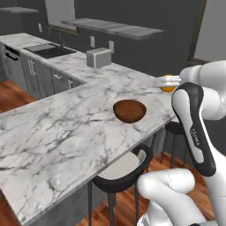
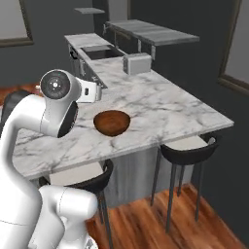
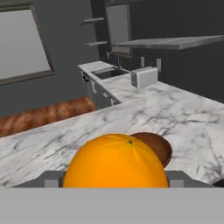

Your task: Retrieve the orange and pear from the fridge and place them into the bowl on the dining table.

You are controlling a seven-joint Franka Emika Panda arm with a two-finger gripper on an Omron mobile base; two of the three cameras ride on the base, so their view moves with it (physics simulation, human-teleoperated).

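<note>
Orange clamped in the hand, fingers spread wide around the fruit, seen close up in the hand view with its stem dimple on top. Held in the air above the near long edge of the marble desk, toward the desk's right end in the left base view, where a sliver of orange peeks out beside the white forearm. Brown wooden bowl resting on the desk close to that near edge, lower than the fruit and a little off to one side of it; in the hand view, bowl rim showing just behind the orange. Nothing lying on the marble between fruit and bowl. Grey toaster standing well apart at the far side of the desk, near the corner where the counter run turns toward the sink. Two black-backed stools tucked under the near edge: one below the bowl, another toward the right end. Grey wall shelf above the far counter. Wooden floor below.
</note>
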